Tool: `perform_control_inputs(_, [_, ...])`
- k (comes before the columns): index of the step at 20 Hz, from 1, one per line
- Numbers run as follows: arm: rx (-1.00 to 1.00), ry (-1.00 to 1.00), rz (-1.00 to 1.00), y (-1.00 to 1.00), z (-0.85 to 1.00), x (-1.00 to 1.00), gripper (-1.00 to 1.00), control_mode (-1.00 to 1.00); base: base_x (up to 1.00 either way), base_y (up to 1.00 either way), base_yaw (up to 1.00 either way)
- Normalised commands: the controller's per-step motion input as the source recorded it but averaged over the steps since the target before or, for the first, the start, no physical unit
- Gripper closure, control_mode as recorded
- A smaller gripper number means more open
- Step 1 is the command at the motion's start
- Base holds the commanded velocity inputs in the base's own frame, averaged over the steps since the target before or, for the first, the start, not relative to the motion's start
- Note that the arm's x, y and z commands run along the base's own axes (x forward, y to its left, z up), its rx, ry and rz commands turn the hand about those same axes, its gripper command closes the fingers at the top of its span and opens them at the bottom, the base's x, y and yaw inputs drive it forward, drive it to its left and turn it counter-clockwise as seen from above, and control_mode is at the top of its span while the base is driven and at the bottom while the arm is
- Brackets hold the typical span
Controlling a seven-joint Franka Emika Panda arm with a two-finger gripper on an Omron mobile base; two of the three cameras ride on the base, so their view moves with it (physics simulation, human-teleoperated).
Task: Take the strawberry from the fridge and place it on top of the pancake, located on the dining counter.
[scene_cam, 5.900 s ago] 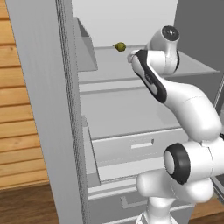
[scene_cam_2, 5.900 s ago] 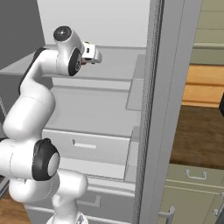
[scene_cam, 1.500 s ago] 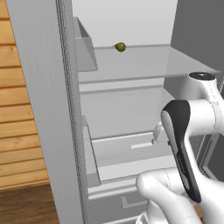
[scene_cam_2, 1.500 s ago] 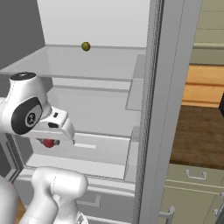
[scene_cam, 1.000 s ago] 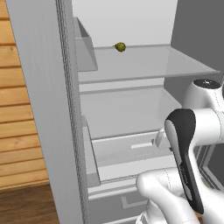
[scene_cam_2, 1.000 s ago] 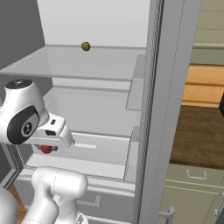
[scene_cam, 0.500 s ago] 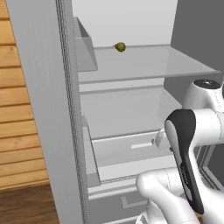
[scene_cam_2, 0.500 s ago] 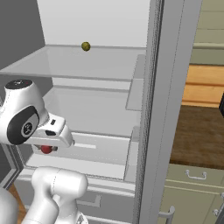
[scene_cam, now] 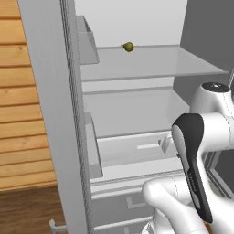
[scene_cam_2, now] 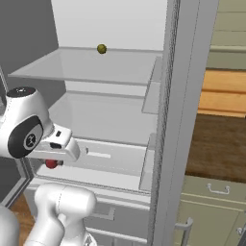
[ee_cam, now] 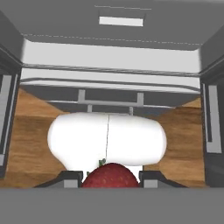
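Open fridge (scene_cam: 137, 114) with the arm folded low in front of it. In the right base view the gripper (scene_cam_2: 54, 162) points downward below the wrist, level with the front edge of the lower compartment, and the strawberry (scene_cam_2: 51, 164) shows as a small red spot directly under the hand, partly hidden by it. In the hand view the strawberry (ee_cam: 110, 175) sits between the two dark fingertips (ee_cam: 70, 176), its red body and a trace of green leaf rising at the bottom centre; the fingers are closed against its sides, so the fruit is clamped and carried clear of any shelf. Behind it in that view lie white robot body parts, brown wood floor and the fridge's grey lower drawers (ee_cam: 109, 94) (the view looks down along the hand). An olive-green fruit (scene_cam: 128, 46) rests near the back of the upper glass shelf (scene_cam: 151, 61), well apart from the gripper; the same fruit (scene_cam_2: 101, 48) appears in the right base view. The fridge door (scene_cam: 50, 114) stands open at the left of the left base view, its bins (scene_cam: 87, 41) facing the interior. Wood-panelled wall (scene_cam: 23, 114) lies beyond the door.
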Motion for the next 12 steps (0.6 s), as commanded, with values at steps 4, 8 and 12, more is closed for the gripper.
perform_control_inputs(4, [0.0, 0.0, 0.0, 0.0, 0.0, 0.0, 1.0, 1.0, -0.64, -0.2, 0.29])
perform_control_inputs(8, [0.0, 0.0, 0.0, 0.0, 0.0, 0.0, 1.0, 1.0, -0.22, -0.29, 0.38])
perform_control_inputs(12, [0.0, 0.0, 0.0, 0.0, 0.0, 0.0, 1.0, 1.0, -0.31, -0.35, 0.5])
